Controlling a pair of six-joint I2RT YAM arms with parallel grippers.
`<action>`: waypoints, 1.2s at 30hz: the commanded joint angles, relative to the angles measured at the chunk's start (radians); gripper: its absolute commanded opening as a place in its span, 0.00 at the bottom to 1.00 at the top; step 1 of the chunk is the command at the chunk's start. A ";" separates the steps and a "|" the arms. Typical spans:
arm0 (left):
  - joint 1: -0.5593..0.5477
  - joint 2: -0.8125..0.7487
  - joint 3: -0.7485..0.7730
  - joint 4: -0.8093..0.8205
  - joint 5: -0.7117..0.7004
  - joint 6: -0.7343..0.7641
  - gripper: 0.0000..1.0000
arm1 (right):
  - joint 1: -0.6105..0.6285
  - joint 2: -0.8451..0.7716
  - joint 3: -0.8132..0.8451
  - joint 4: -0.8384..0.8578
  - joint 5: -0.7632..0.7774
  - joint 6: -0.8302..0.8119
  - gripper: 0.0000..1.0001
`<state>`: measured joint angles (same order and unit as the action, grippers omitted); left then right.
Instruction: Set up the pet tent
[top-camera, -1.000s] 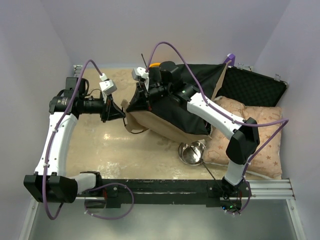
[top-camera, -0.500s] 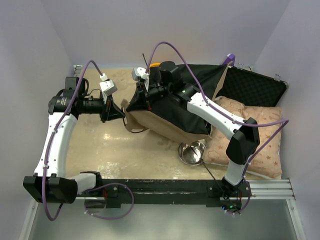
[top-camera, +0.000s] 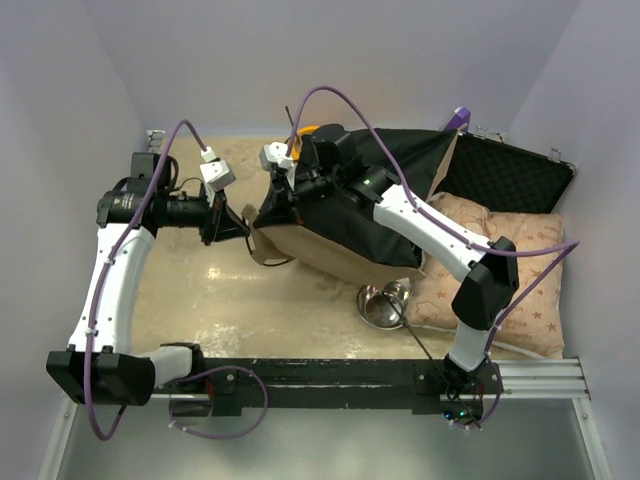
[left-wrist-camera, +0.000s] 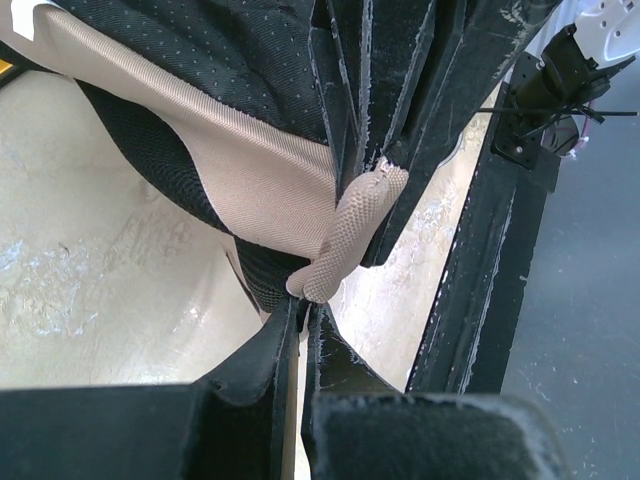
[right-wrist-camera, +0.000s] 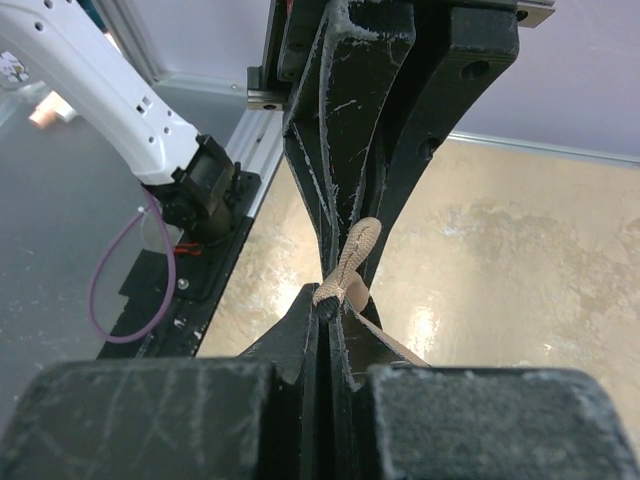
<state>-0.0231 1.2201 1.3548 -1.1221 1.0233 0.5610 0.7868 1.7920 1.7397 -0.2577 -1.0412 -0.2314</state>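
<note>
The pet tent lies slumped mid-table, its tan panel facing front and its black lining draped behind. A thin black pole sticks up behind it. My left gripper reaches in from the left to the tent's left corner. My right gripper comes down onto that same corner from the right. In the left wrist view, the left gripper is shut on the end of a tan webbing loop. The right gripper is shut on the other end of that loop. The two grippers meet tip to tip.
A steel bowl sits in front of the tent. The star-patterned cushion lies at the right, with an open black case behind it. An orange-yellow object peeks out behind the tent. A black rail runs along the near edge.
The right wrist has dipped slightly. The left arm has stayed put. Both grippers remain shut.
</note>
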 joint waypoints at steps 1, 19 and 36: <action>-0.018 0.021 0.021 -0.031 -0.026 -0.026 0.00 | 0.032 -0.039 0.090 -0.063 -0.037 -0.089 0.00; -0.130 -0.031 -0.060 0.074 -0.083 -0.122 0.00 | 0.034 0.018 0.199 -0.182 -0.046 -0.154 0.00; -0.130 -0.028 0.030 0.111 -0.043 -0.130 0.00 | 0.051 0.064 0.178 -0.571 0.004 -0.505 0.00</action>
<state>-0.1417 1.1973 1.3396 -1.0424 0.9382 0.4549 0.7948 1.8328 1.8862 -0.6876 -0.9997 -0.6594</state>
